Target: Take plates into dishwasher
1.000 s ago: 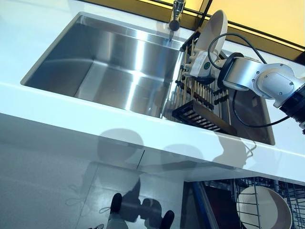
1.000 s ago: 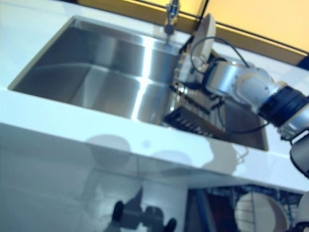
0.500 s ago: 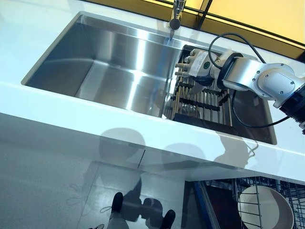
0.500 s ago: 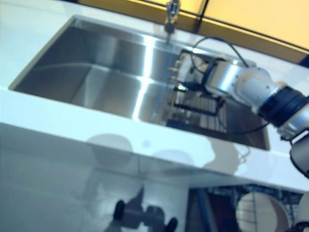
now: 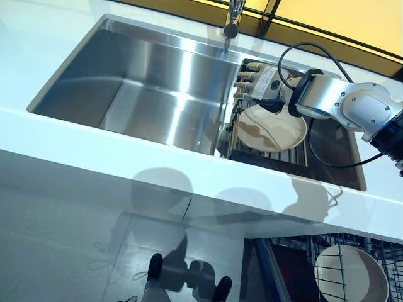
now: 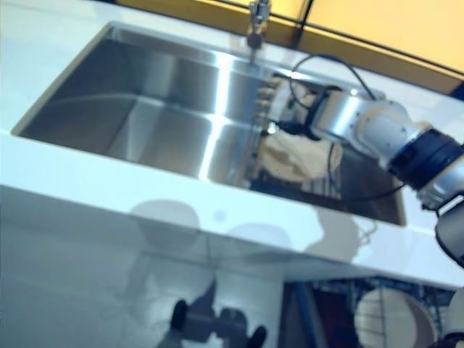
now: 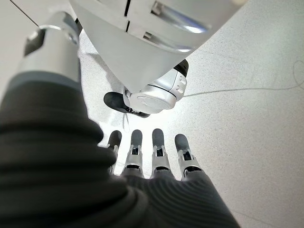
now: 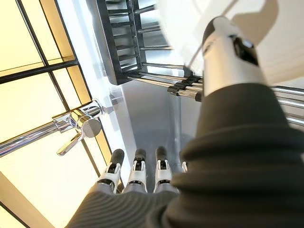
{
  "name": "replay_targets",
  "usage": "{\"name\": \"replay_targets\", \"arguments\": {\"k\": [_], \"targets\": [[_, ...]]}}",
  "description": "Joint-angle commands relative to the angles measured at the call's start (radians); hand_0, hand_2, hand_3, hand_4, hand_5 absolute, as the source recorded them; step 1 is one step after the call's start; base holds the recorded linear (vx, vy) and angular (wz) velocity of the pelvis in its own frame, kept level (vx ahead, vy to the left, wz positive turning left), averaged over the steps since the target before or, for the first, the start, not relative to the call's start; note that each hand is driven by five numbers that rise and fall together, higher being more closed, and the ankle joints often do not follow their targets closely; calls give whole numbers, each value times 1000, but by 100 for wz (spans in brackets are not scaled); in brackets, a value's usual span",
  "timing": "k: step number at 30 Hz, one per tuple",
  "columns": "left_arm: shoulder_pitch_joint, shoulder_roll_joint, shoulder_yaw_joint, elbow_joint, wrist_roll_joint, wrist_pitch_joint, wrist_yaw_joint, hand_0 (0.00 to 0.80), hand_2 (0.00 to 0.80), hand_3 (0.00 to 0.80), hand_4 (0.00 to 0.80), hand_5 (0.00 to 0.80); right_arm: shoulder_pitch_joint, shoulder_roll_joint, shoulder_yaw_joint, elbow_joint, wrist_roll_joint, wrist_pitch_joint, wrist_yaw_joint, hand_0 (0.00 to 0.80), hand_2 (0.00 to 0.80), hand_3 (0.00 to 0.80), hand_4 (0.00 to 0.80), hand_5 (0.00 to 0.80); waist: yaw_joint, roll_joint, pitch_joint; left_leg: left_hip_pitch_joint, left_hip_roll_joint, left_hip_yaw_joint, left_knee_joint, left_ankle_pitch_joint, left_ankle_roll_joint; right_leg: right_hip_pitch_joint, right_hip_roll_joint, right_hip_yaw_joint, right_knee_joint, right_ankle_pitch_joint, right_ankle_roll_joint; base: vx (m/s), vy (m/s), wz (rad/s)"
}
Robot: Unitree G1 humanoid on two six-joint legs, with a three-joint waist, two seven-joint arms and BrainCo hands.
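Observation:
A cream plate lies flat on the black drying rack over the right end of the sink. My right hand hovers at the plate's far edge, its fingers straight and pointing towards the sink wall. In the right wrist view the fingers are straight and hold nothing, and the thumb lies along the plate. My left hand shows only in the left wrist view, open and empty, hanging over the floor. A second plate stands in the dishwasher rack below at the lower right.
The steel sink is sunk in the white counter. A faucet stands at its far edge, close to my right hand. The open dishwasher sits under the counter's right end.
A second ago the plate stood upright in the rack, whose near end was tilted up. Now the rack is flat and the plate lies flat on it. My right hand stayed near the rack's far end.

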Motion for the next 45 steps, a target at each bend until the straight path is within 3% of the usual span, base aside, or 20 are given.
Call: {"name": "replay_targets", "arguments": {"k": [1, 9, 15, 21, 26, 30, 45], "targets": [[25, 10, -19, 7, -7, -2, -14, 0, 0, 0, 0, 0, -48, -33, -13, 52, 98, 118, 76, 0, 0, 0, 0, 0, 0, -23, 15, -7, -57, 15, -41, -15, 36, -29, -29, 17, 0, 69, 104, 0, 0, 0], [20, 15, -4, 13, 0, -3, -25, 0, 0, 0, 0, 0, 41, -25, -37, 124, 332, 221, 253, 0, 0, 0, 0, 0, -3, -24, 24, 0, -54, 21, -41, -14, 33, -25, -30, 18, 2, 70, 103, 0, 0, 0], [18, 19, 7, 21, 11, -10, -34, 0, 0, 0, 0, 0, 121, -29, -54, 131, 381, 234, 287, 0, 0, 0, 0, 0, -6, -26, 32, 6, -49, 30, -41, -14, 32, -22, -30, 17, 2, 72, 102, 0, 0, 0], [30, 20, 20, 20, 24, -21, -36, 0, 0, 0, 0, 0, 184, -54, -91, 153, 426, 176, 262, 0, 0, 0, 0, 0, -12, -28, 29, 13, -43, 39, -41, -15, 28, -15, -26, 17, 1, 72, 103, 0, 0, 0], [24, 19, 18, 19, 23, -18, -31, 0, 0, 0, 0, 0, 251, -63, -147, 135, 446, 174, 219, 0, 0, 0, 0, 0, -23, -30, 27, 21, -42, 46, -41, -17, 29, -13, -25, 23, 3, 74, 104, 1, -7, 0], [22, 10, 14, 15, 11, -22, -30, 0, 0, 0, 0, 0, 289, -69, -175, 134, 405, 144, 200, 0, 0, 0, 0, 0, -29, -18, 32, 18, -43, 55, -41, -16, 31, -18, -24, 28, 1, 73, 102, -28, 17, -5], [22, 1, 18, 18, 3, -26, -45, 0, 0, 0, 0, 0, 347, -66, -225, 96, 305, 133, 137, 0, 0, 0, 0, 0, -35, 2, 43, 3, -48, 61, -41, -10, 31, -34, -26, 32, 1, 75, 101, -13, 12, -3]]}}
